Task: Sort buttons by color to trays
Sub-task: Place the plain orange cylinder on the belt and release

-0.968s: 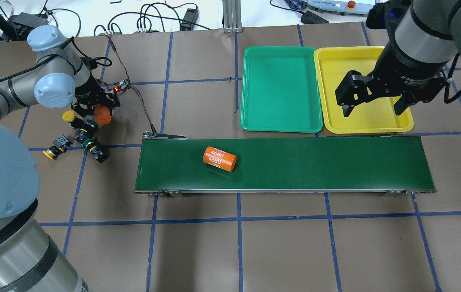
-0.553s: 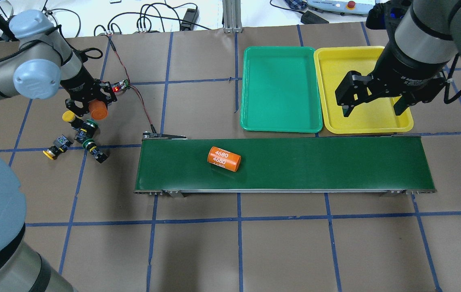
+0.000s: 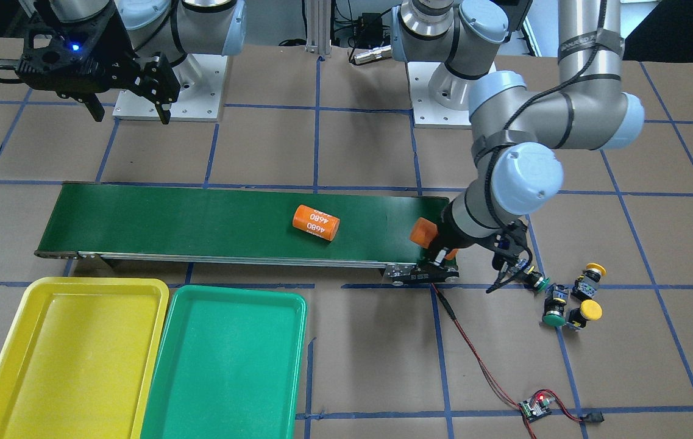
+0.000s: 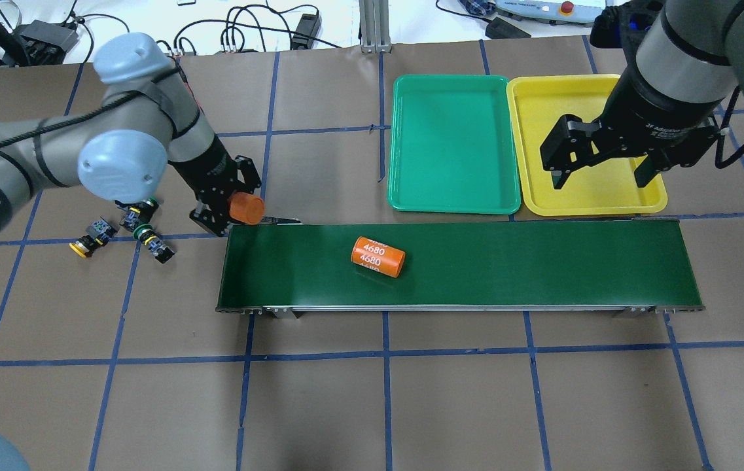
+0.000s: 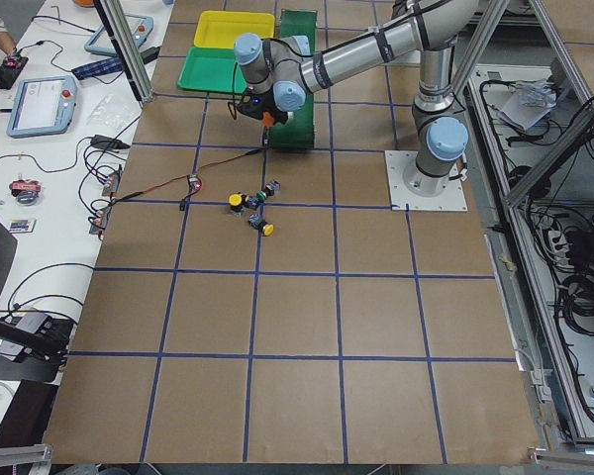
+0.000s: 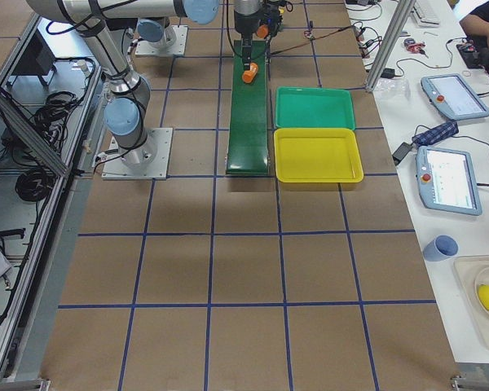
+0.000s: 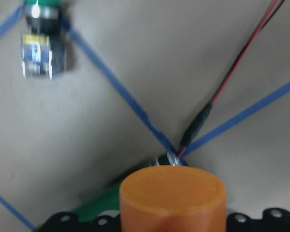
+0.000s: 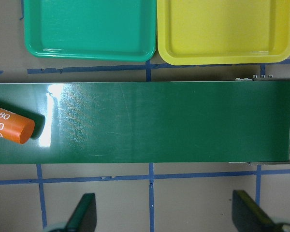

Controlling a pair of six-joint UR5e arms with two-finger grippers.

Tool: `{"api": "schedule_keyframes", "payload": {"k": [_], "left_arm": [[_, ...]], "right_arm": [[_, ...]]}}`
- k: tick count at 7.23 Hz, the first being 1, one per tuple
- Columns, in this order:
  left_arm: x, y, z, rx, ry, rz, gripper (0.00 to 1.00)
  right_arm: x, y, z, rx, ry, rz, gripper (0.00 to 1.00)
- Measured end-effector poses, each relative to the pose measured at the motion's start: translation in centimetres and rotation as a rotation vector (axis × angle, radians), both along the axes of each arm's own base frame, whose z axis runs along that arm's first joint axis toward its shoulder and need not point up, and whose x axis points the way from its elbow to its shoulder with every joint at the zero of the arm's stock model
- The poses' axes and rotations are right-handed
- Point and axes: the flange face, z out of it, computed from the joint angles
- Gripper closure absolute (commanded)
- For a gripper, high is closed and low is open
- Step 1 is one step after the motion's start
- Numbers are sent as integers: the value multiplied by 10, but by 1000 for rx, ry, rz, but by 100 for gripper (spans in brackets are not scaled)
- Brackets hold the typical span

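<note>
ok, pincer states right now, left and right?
Left pincer: shut on an orange cylinder.
Right pincer: open, holding nothing.

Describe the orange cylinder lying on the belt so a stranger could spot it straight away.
Find the long dark green conveyor belt across the middle of the table. An orange cylinder lies on its side on it, nearer the left arm's end, with 4680 printed in white. The other orange cylinder is off the belt, held by the left gripper beside that end.
</note>
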Motion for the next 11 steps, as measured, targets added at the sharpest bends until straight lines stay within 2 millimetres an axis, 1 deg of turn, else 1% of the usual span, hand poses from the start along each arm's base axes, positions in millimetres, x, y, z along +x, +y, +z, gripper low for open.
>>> {"api": "schedule_keyframes", "payload": {"k": [1, 2, 3, 4, 6, 7, 8, 11], "left_arm": [[-22, 12, -3, -8, -26, 25, 100], [-30, 19, -4, -12, -60, 32, 98], [-35, 23, -3, -16, -85, 39, 81], [-38, 28, -4, -12, -99, 58, 75], [-38, 39, -15, 10, -110, 108, 67], [-39, 41, -18, 17, -115, 140, 25], [-39, 42, -20, 24, -121, 163, 13], [-39, 43, -24, 33, -127, 171, 11]], "right_arm": [[0, 0, -1, 1, 1, 1, 0], [0, 0, -1, 4, 1, 3, 0], [0, 0, -1, 5, 2, 4, 0], [0, 1, -1, 6, 2, 5, 0], [0, 3, -7, 16, 2, 5, 0], [0, 8, -13, 26, 2, 4, 0], [0, 13, -15, 29, 1, 4, 0], [1, 15, -19, 31, -9, 5, 0]]}}
